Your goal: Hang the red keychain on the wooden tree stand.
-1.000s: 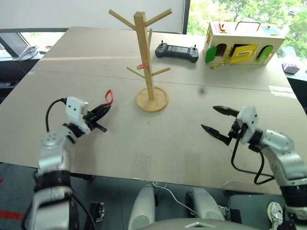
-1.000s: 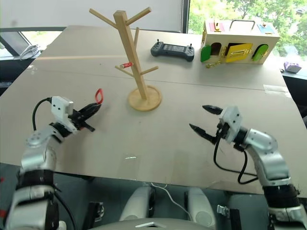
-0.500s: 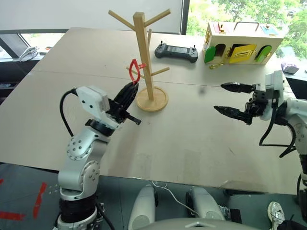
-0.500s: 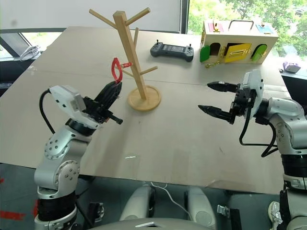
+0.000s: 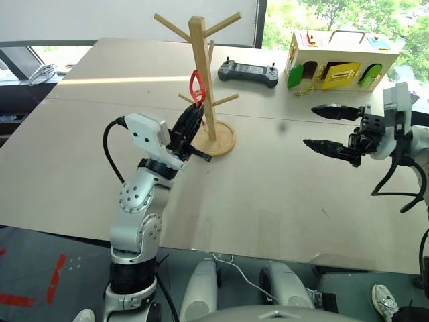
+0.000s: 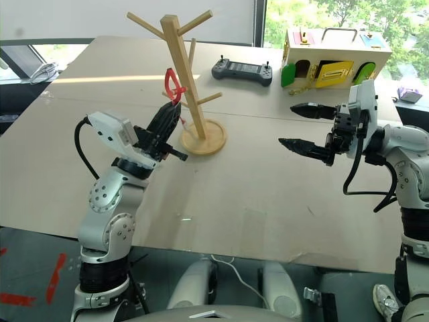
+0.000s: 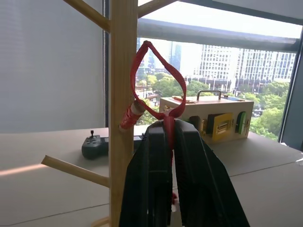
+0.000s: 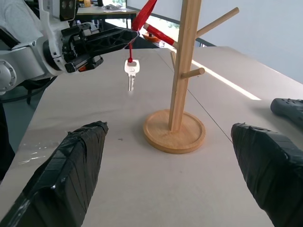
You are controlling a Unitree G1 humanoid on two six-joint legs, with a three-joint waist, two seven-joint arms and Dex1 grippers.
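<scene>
Red keychain point(image 5: 196, 86), a thin fabric loop, stands beside the wooden tree stand point(image 5: 206, 74) post, pinched in the raised left gripper point(image 5: 190, 121); the right wrist view shows its silver key point(image 8: 130, 71) dangling, right gripper point(image 5: 328, 127) spread and empty.

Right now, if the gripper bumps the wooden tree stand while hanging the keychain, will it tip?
Possibly: the wooden tree stand is tall and slim on a small disc base. It looks light. The red keychain in the left gripper is already close to the post.

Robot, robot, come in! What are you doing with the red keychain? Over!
Left gripper shut on red keychain, beside wooden tree stand. Not hung yet. Right gripper open.
</scene>
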